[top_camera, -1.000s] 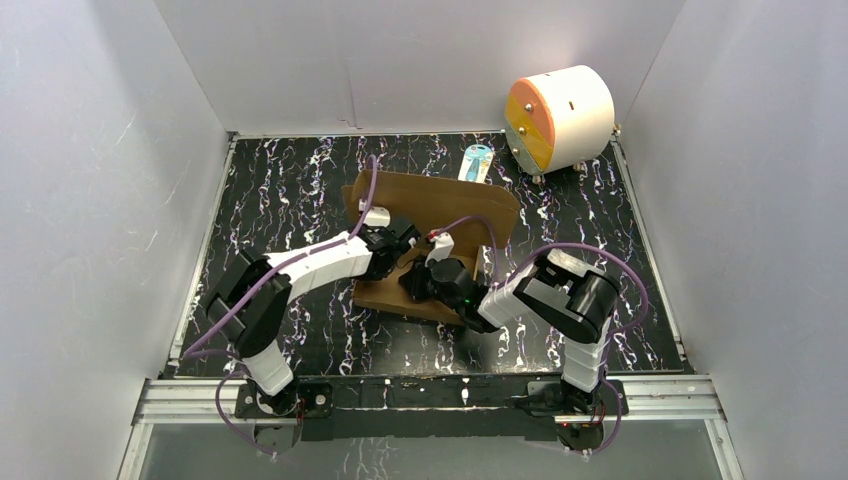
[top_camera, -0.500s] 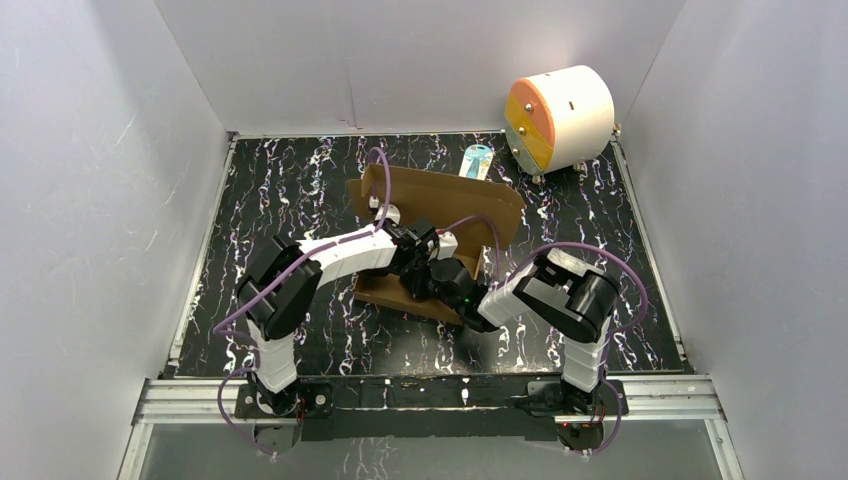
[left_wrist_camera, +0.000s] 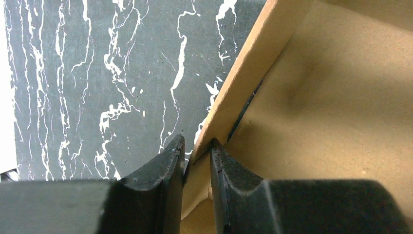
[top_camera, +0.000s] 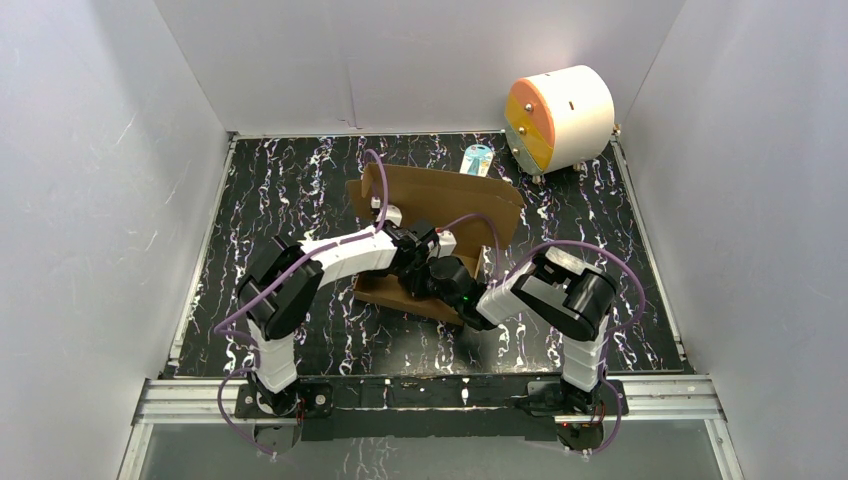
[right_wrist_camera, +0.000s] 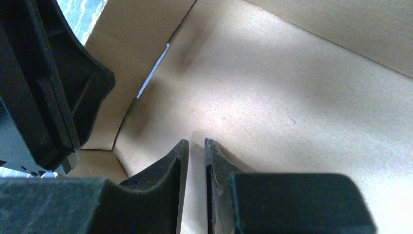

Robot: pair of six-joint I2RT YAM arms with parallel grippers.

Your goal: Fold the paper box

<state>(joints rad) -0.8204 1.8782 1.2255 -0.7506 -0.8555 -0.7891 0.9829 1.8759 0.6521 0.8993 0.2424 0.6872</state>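
The paper box (top_camera: 440,195) is brown cardboard at the table's middle, its long back panel standing up and its base lying toward me. My left gripper (top_camera: 420,245) reaches in from the left. In the left wrist view it (left_wrist_camera: 197,148) is shut on the upright side wall (left_wrist_camera: 243,73), one finger outside and one inside. My right gripper (top_camera: 440,275) is inside the box. In the right wrist view it (right_wrist_camera: 196,142) is slightly open and empty, tips against the inner cardboard (right_wrist_camera: 292,97). The left gripper's fingers (right_wrist_camera: 48,97) show there at the left.
A white-and-orange cylinder (top_camera: 558,118) stands at the back right corner. A small blue-and-white item (top_camera: 477,160) lies behind the box. White enclosure walls rise on the left, back and right. The black marbled tabletop (left_wrist_camera: 97,73) lies left of the box wall.
My left arm swung right and its gripper turned slightly at the box's side wall. The back panel shifted slightly. My right arm has barely moved.
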